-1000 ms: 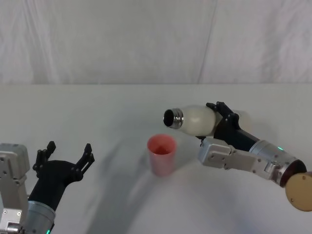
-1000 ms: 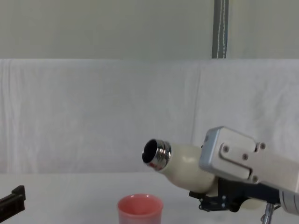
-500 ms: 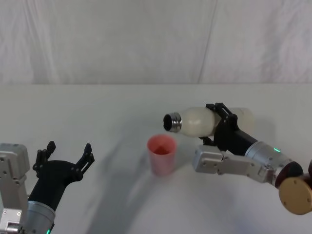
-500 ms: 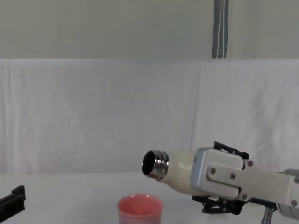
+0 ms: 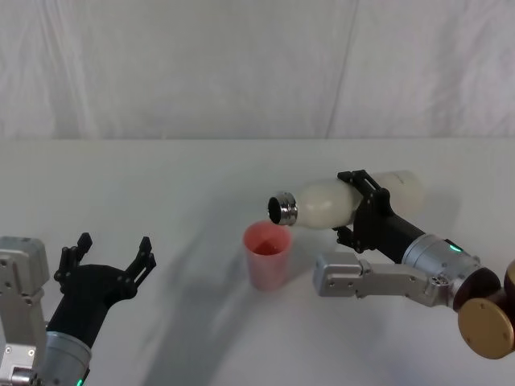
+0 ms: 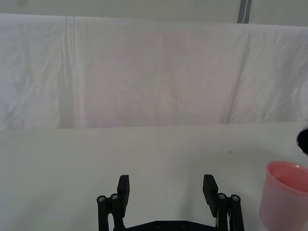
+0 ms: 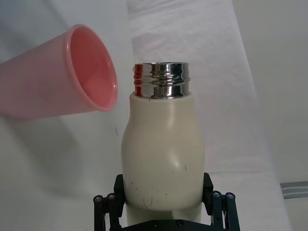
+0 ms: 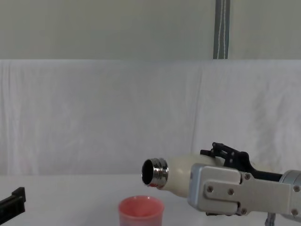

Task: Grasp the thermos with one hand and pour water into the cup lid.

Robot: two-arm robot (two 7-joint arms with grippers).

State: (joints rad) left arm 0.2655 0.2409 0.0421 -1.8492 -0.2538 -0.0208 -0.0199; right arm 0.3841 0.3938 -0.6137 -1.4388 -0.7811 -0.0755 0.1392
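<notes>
Above cup lid point(image 5: 268, 256) | right claw point(image 5: 360, 205) tipped thermos point(image 5: 338, 201) lower, mouth nearer rim

A plain white worktop point(image 5: 161, 185) spreads out in front of the robot and meets a creased white cloth backdrop point(image 5: 201, 64) at its far edge. The pink cup lid point(image 5: 267, 255) stands upright on it, mouth up, near the middle. Soft grey shadows lie on the surface beside the cup lid.
</notes>
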